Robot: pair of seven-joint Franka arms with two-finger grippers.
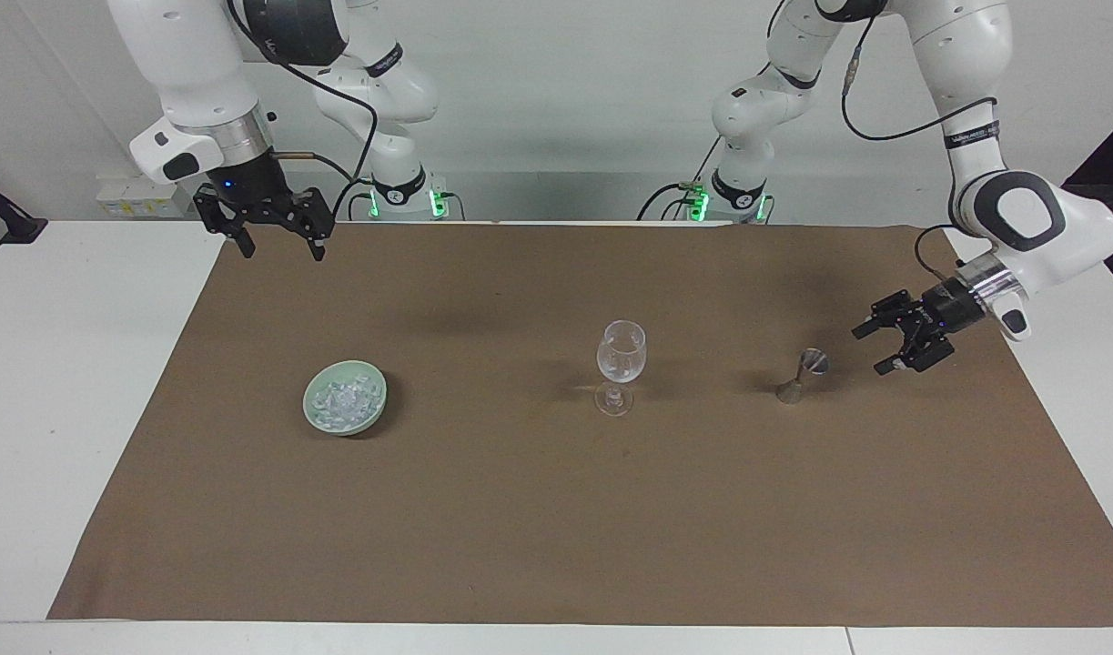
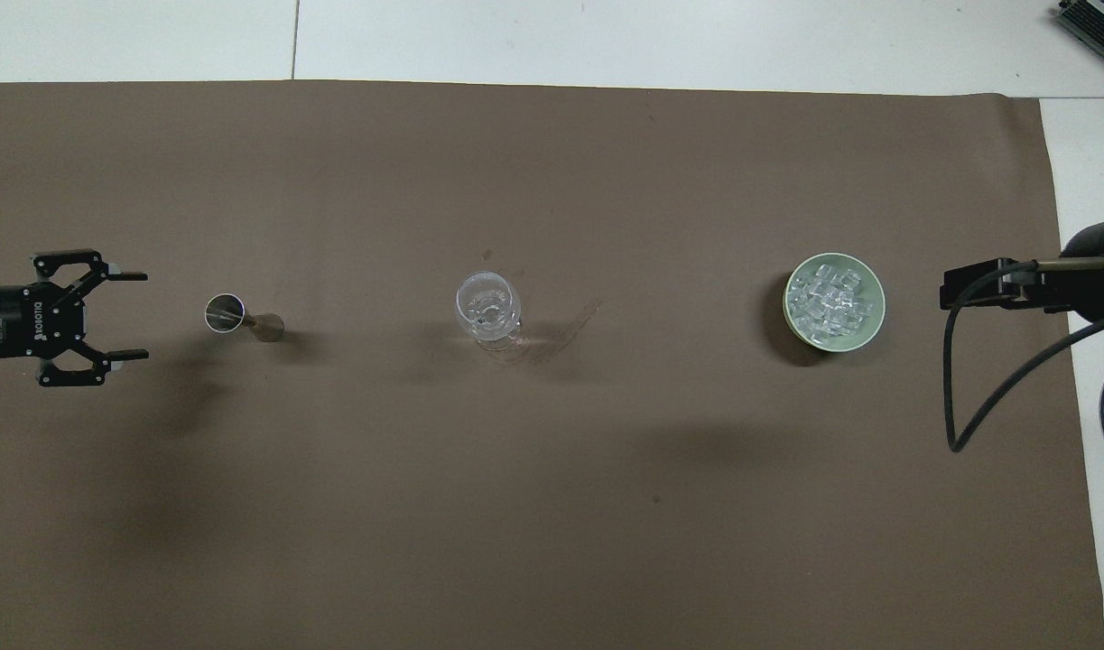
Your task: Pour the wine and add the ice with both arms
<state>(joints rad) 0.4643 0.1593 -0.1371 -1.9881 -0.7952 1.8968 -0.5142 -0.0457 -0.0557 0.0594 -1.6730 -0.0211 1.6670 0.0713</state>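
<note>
A small metal jigger (image 1: 804, 375) (image 2: 231, 314) stands on the brown mat toward the left arm's end. My left gripper (image 1: 868, 351) (image 2: 143, 315) hangs open beside it, a hand's width clear, holding nothing. A clear stemmed glass (image 1: 621, 364) (image 2: 488, 311) stands upright mid-mat. The ice (image 1: 342, 398) (image 2: 822, 302) is heaped in a pale green bowl (image 1: 374, 411) (image 2: 872, 318) toward the right arm's end. My right gripper (image 1: 283, 253) waits open and empty in the air over the mat near its right edge. Wine is out of view.
The brown mat (image 1: 556, 528) covers most of the white table (image 1: 83, 364). Bowl, glass and jigger stand in one row across its middle, with wide gaps between them. A black cable (image 2: 967, 397) loops down from the right wrist.
</note>
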